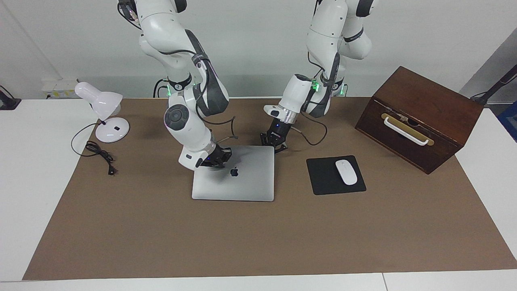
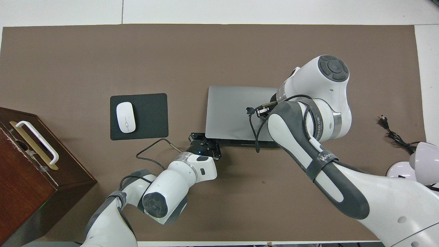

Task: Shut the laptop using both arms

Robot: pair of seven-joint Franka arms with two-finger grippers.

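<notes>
**Laptop lid nearly flat, right gripper on top, left gripper at its robot-side corner**

Laptop (image 1: 238, 178) lies mid-mat, mouse pad (image 1: 335, 175) at its 3 o'clock in the facing view. Right gripper (image 1: 216, 158), fingers together, presses the lid; left gripper (image 1: 273, 141), likewise closed and empty, sits at the lid's corner.

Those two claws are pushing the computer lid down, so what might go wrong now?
1. The right pincer, shut, presses the thin silver-grey laptop lid off-centre; the nearly closed lid may twist or scratch.
2. The left pincer, shut, sits at the laptop's corner nearest the robots and might get nipped or shove it.
</notes>
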